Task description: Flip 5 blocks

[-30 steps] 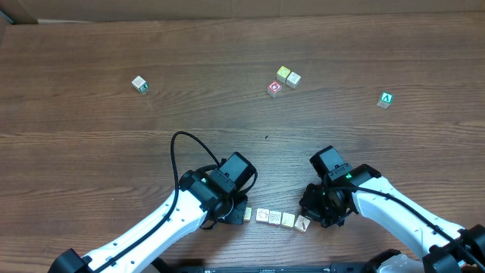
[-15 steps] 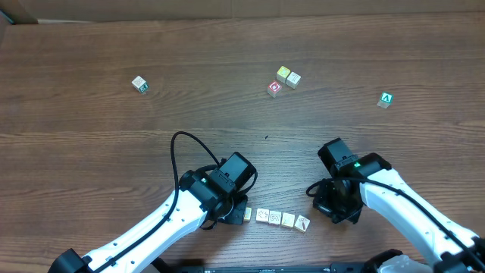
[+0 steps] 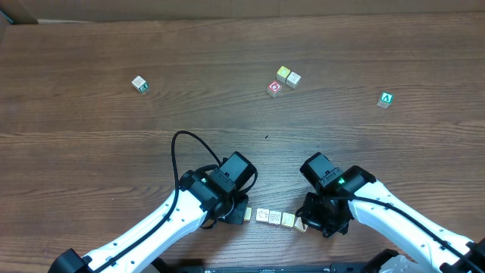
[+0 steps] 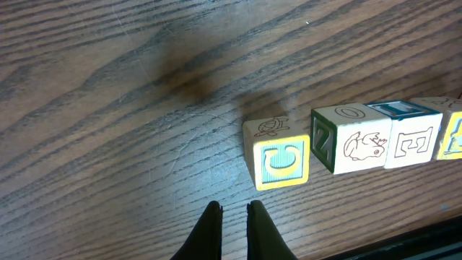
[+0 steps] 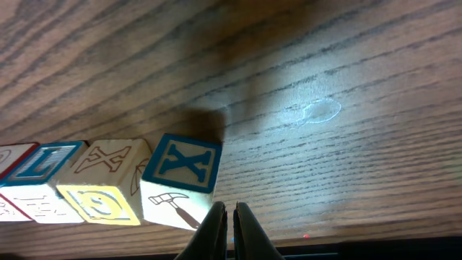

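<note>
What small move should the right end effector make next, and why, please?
Probably open the right end effector and ease it around the pale wooden cube with the blue X on top: it is shut right beside that cube, so it cannot grip it as it stands.

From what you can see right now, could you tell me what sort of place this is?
Probably a robotics lab bench: a wood-grain table, a left robot arm and a right robot arm reaching in from the near edge, and a row of alphabet blocks between them.
</note>
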You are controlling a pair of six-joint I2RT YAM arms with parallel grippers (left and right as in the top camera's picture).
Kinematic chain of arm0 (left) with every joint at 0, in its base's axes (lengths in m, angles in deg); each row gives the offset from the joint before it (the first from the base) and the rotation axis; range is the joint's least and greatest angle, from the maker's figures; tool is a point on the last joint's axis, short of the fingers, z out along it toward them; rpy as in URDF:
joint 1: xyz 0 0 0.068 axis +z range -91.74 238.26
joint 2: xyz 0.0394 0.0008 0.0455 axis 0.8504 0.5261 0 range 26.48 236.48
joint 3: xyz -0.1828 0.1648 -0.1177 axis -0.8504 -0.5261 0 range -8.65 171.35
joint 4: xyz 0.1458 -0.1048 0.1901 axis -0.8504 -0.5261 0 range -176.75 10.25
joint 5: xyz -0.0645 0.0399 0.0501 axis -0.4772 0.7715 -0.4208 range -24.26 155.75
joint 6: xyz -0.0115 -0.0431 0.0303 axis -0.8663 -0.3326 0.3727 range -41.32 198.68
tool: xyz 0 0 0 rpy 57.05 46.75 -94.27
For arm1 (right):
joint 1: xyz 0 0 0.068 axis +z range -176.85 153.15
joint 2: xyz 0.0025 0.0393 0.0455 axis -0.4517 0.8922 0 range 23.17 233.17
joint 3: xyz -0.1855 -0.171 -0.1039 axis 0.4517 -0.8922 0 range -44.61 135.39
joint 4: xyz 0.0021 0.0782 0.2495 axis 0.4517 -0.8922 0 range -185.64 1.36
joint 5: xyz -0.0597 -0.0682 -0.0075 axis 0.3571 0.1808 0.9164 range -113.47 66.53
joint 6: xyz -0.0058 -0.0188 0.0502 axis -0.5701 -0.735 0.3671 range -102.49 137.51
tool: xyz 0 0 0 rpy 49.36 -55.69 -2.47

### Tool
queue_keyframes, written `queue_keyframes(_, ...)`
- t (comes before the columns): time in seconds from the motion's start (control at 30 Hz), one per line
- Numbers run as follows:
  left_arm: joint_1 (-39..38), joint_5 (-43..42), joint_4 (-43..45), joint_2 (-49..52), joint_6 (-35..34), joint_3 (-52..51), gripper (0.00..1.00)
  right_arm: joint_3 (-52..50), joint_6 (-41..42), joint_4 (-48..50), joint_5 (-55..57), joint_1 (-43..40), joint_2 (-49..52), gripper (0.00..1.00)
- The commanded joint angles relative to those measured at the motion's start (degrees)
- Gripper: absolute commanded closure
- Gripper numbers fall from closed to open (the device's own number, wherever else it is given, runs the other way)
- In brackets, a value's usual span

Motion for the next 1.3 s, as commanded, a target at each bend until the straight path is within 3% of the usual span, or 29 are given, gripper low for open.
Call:
queue_keyframes(0.0,0.31,-0.63,0.2,-0.52,1.09,-0.52,0.94,-0.52,1.77,0.48,0.13,0.26,-0.66,0.92)
queue_keyframes(0.5,0.31,-0.9,-0.22,-0.52,1.07,-0.52,0.95,-4.76,3.67,4.0,1.07,0.26,-0.5,0.93)
queue_keyframes(1.27,0.31,-0.81,-0.33,-0.35,-0.26,-1.22,0.96,-4.81,0.2,8.94,-0.9,0.28,-0.46,0.92)
